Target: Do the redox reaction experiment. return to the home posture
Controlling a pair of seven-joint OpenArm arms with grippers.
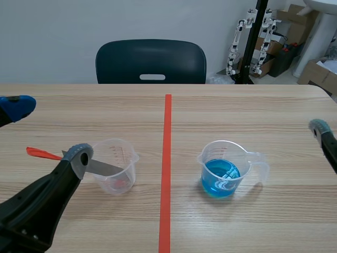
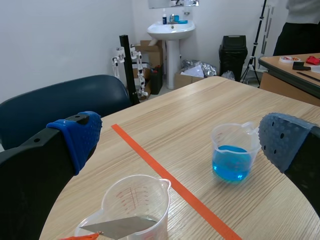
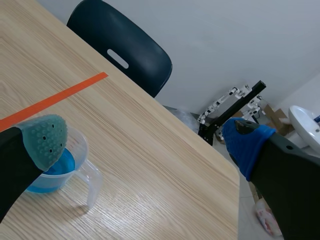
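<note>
The left pincer (image 2: 180,145) stands with fingers apart, holding nothing. Just under and ahead of it sits the clear plastic measuring cup (image 2: 132,200), with a flat metal blade (image 2: 120,226) with an orange handle leaning on its rim. A careless swing home could clip that handle and tip the light cup. The right pincer (image 3: 145,140), also apart and empty, has the cup of blue liquid (image 3: 55,167) beside its grey-green pad. A knock there would spill it over the smooth wood-grain desk (image 3: 150,165).

Two measuring cups stand on one table (image 1: 263,110): one blue-filled cup (image 1: 221,176), one clear cup (image 1: 118,158) holding a single orange-handled spatula (image 1: 108,168). One dark chair (image 1: 151,61) behind.
</note>
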